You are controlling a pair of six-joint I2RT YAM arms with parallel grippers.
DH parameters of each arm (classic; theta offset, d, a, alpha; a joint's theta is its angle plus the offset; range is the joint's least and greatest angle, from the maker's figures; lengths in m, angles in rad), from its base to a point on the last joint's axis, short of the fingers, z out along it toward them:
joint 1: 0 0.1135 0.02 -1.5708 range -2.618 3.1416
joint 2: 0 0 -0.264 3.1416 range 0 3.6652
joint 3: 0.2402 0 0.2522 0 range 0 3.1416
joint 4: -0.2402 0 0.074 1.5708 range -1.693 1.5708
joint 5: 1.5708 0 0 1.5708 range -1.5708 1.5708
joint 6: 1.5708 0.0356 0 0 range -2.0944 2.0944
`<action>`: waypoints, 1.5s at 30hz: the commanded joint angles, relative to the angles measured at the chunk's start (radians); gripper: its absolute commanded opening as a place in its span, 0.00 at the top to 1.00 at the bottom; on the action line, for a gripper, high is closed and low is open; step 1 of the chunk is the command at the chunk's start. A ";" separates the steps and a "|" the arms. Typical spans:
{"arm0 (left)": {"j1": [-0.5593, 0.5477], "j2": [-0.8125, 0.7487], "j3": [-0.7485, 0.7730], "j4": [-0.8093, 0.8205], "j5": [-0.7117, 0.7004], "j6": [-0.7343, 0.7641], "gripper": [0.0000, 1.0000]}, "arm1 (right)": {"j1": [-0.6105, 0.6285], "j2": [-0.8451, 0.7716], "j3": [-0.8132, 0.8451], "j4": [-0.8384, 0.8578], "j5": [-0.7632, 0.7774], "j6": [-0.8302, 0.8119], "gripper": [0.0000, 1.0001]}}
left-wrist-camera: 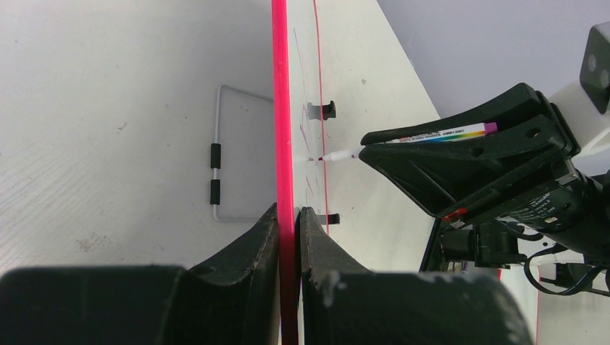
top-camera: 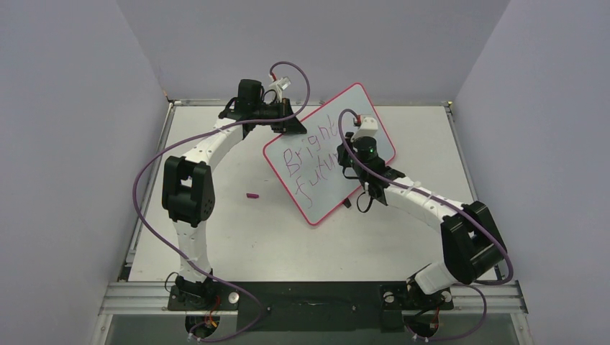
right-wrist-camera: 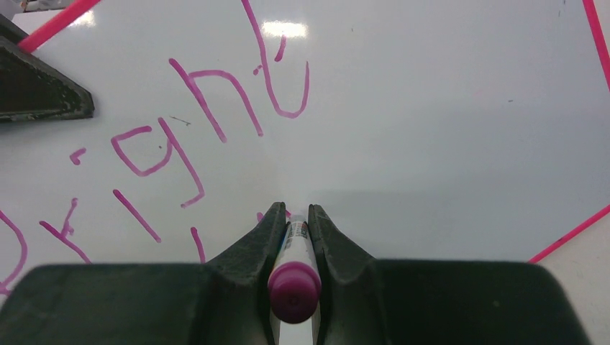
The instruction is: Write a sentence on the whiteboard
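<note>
The left gripper (left-wrist-camera: 288,213) has its jaws clenched on the pink frame of the whiteboard (top-camera: 360,104), which sits tilted over the middle of the table (top-camera: 237,237). The right gripper (right-wrist-camera: 291,213) is at the board face, jaws grasping the marker (right-wrist-camera: 293,287), tip touching the white. The sentence (right-wrist-camera: 180,154) reads "Bright" on top and "Futur" below, the rest hidden behind the right arm. A small magenta piece (top-camera: 252,195) lies on the table left of the board.
</note>
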 commanded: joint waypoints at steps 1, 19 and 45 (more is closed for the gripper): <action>-0.007 -0.055 0.014 0.059 0.025 0.058 1.00 | -0.017 0.026 0.070 0.012 -0.011 0.010 1.00; -0.008 -0.049 0.018 0.060 0.021 0.056 1.00 | -0.030 0.050 0.066 0.036 -0.052 0.045 1.00; -0.010 -0.059 0.009 0.070 0.027 0.049 1.00 | -0.052 -0.121 0.002 -0.011 0.019 0.012 1.00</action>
